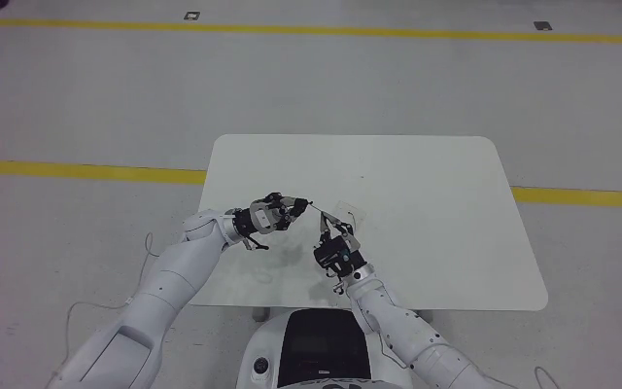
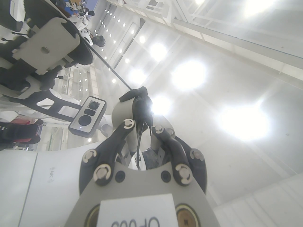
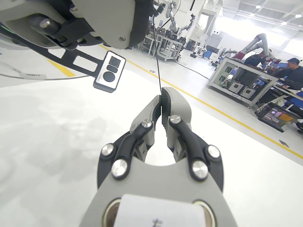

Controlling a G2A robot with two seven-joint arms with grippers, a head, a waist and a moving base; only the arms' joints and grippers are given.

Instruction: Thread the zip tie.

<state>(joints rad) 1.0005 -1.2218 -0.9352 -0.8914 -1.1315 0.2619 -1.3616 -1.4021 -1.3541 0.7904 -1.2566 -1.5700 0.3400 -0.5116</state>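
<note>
Zip tie (image 3: 156, 55), a thin black plastic strap, is held stretched in a straight line between the two grippers. One end of the zip tie is pinched by the right gripper (image 3: 162, 98), whose grey fingers with black ribbed pads are pressed together on the strap, which comes out right at the fingertips. The other end is clamped by the left gripper (image 2: 139, 100), its fingers closed on a thicker black part of the strap; whether that part is the locking head cannot be told. In the top view the two grippers are seen near each other, tips pointed toward one another, the left one slightly farther from the robot than the right. Both are placed over the near left part of a white rectangular table with rounded corners (image 1: 437, 194). The strap is carried above the tabletop and is not seen touching it. Around the table a pale grey floor (image 1: 107, 97) is seen, crossed by a yellow painted line (image 1: 97, 171) passing behind the table and a second one (image 1: 292, 29) farther off
</note>
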